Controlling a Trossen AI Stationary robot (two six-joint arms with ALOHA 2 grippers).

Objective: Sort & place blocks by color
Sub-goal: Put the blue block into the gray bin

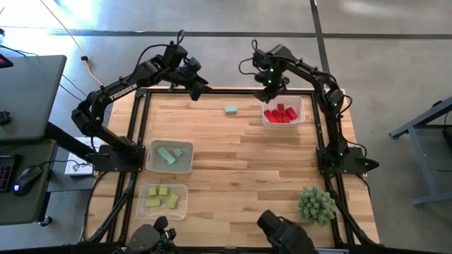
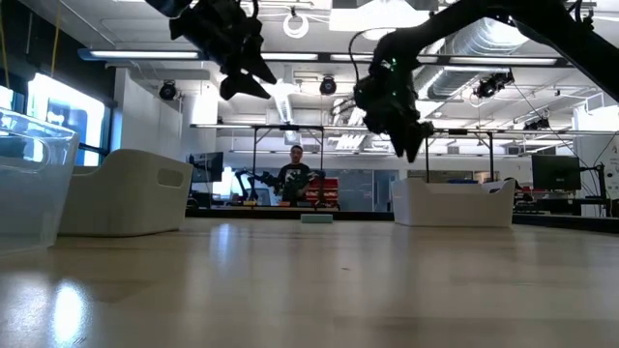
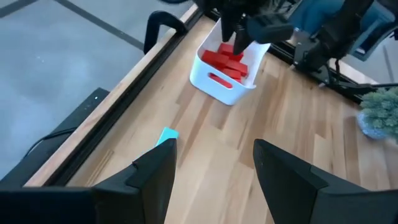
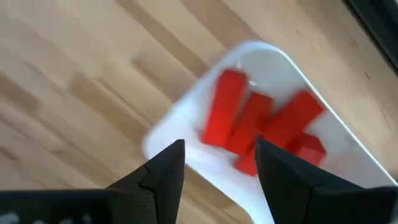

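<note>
I am hovering my right gripper (image 4: 214,165) over the red tray (image 1: 300,106), jaws apart and holding nothing; the red blocks (image 4: 261,124) are lying inside it, so that colour looks sorted. My left gripper (image 3: 214,165) is hanging open near the last loose teal block (image 1: 231,110), which is lying on the table (image 1: 233,155), though my finger is partly hiding it. Next, I judge, I am needing to lower, close on it and carry it to the teal tray (image 1: 185,168).

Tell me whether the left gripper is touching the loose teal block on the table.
Apart. In the low view the left gripper hangs high in the air, while the teal block lies on the table far beneath it.
</note>
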